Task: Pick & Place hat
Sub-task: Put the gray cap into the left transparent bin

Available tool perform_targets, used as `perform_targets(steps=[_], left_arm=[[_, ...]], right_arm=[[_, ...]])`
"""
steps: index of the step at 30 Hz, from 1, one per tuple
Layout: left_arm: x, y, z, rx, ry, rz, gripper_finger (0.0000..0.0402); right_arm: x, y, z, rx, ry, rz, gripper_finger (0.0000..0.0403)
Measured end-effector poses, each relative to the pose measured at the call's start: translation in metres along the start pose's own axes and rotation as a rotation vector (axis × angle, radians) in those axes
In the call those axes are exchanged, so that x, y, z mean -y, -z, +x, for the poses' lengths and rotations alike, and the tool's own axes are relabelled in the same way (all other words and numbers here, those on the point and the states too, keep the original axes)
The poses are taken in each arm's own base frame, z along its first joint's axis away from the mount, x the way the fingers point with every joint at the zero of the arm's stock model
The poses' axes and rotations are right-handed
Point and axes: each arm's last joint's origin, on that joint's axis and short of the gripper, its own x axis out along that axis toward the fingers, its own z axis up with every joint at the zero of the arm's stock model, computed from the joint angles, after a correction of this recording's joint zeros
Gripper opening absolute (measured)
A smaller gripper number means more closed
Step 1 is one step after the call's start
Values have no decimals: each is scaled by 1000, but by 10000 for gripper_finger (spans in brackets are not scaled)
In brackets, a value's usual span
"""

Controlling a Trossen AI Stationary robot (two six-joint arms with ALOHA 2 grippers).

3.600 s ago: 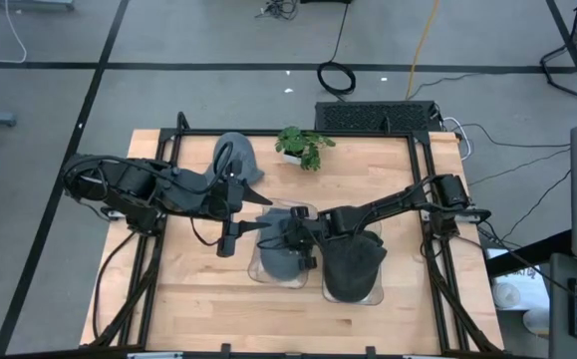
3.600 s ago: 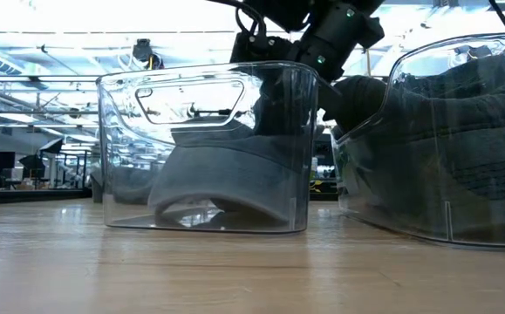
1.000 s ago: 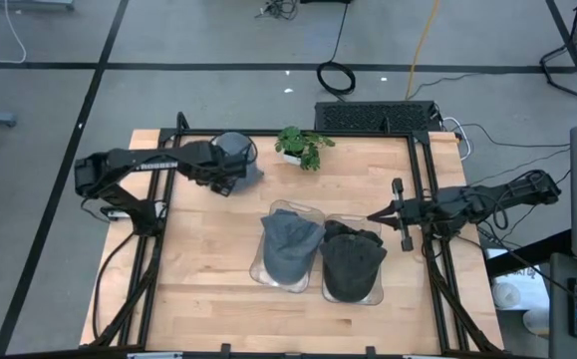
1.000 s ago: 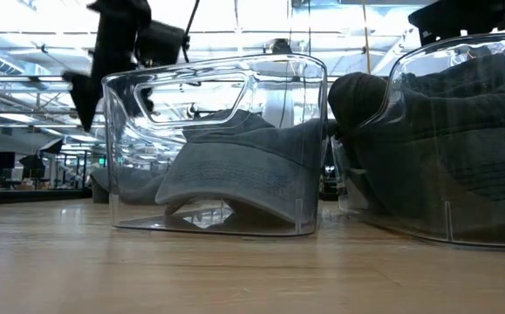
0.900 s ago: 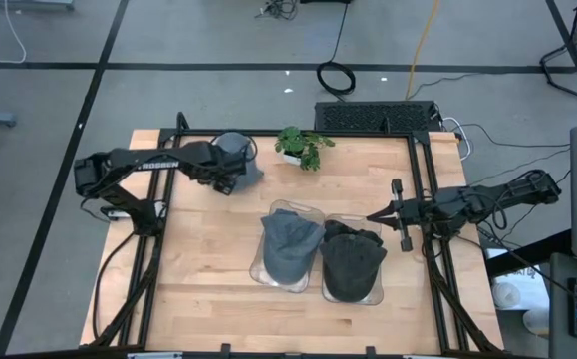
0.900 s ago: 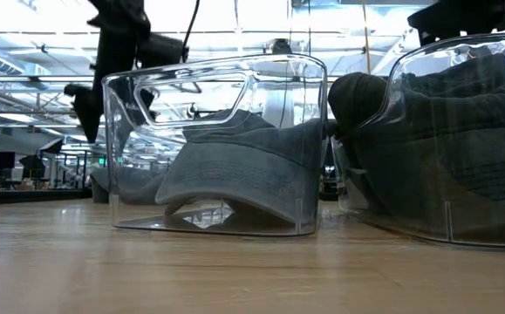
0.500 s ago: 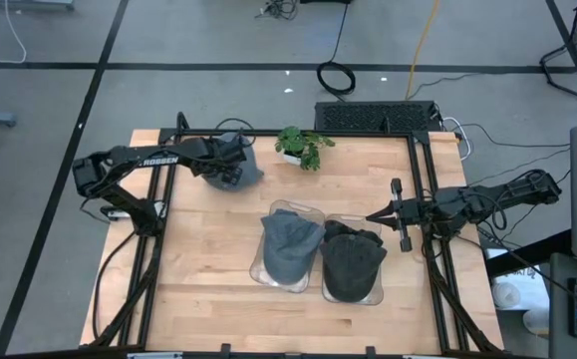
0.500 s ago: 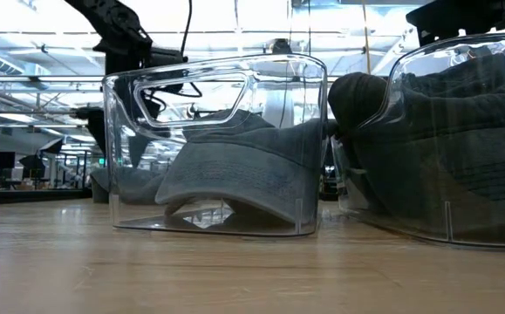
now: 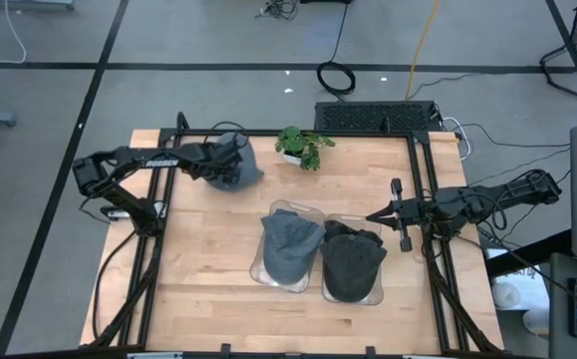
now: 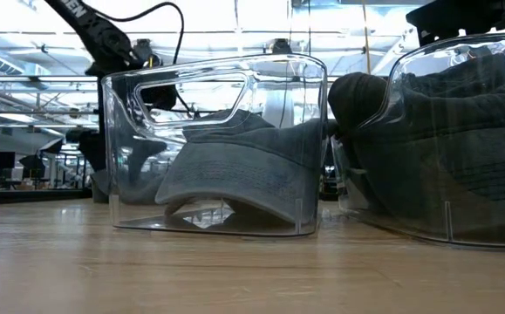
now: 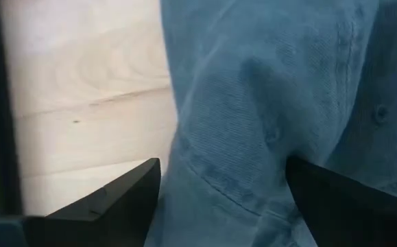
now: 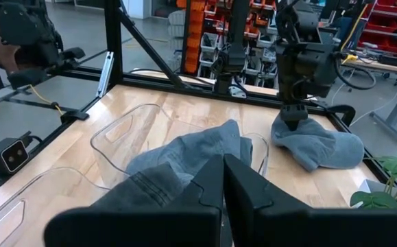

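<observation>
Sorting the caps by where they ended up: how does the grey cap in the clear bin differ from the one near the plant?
The grey cap in the clear bin lies mid-table; the cap near the plant lies loose at the table's far left. The binned cap has no gripper near it; the loose cap has the left gripper open over it. Both look like similar grey caps.

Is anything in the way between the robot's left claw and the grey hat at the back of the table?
No, nothing visible. The left claw hangs open right over the loose grey-blue cloth hat, one finger on each side of the fabric, with only bare wooden table beside it.
</observation>
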Motion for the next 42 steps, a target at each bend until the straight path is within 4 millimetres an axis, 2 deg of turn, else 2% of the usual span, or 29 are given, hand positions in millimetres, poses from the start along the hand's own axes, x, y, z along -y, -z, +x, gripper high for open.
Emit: perform_targets(steps=[5,7,11,17,18,21,23,26,28,34,38,42], left_arm=[[-2,5,5,-23,13,-7,321],[-2,6,5,-54,29,1,304],[-2,9,5,-116,69,43,222],[-4,10,5,-153,68,76,31],[-6,10,5,-155,66,71,18],[-9,7,1,-152,67,82,17],[-10,3,-8,-141,80,94,11],[-12,-6,-30,-112,123,123,8],[-10,-12,-52,-62,172,189,8],[-4,-16,-136,148,424,409,7],[3,-2,-196,299,618,608,6],[10,23,-245,409,778,816,7]], right_arm=[[0,0,0,1,0,-1,0],[0,0,0,1,0,-1,0],[0,0,0,1,0,-2,0],[0,0,0,2,0,-2,0],[0,0,0,2,0,-2,0],[0,0,0,2,0,-3,0],[0,0,0,1,0,-5,0],[0,0,0,1,0,-11,0],[0,0,0,0,0,-11,0],[0,0,0,1,0,-11,0],[0,0,0,0,0,-11,0],[0,0,2,-6,2,-9,0]])
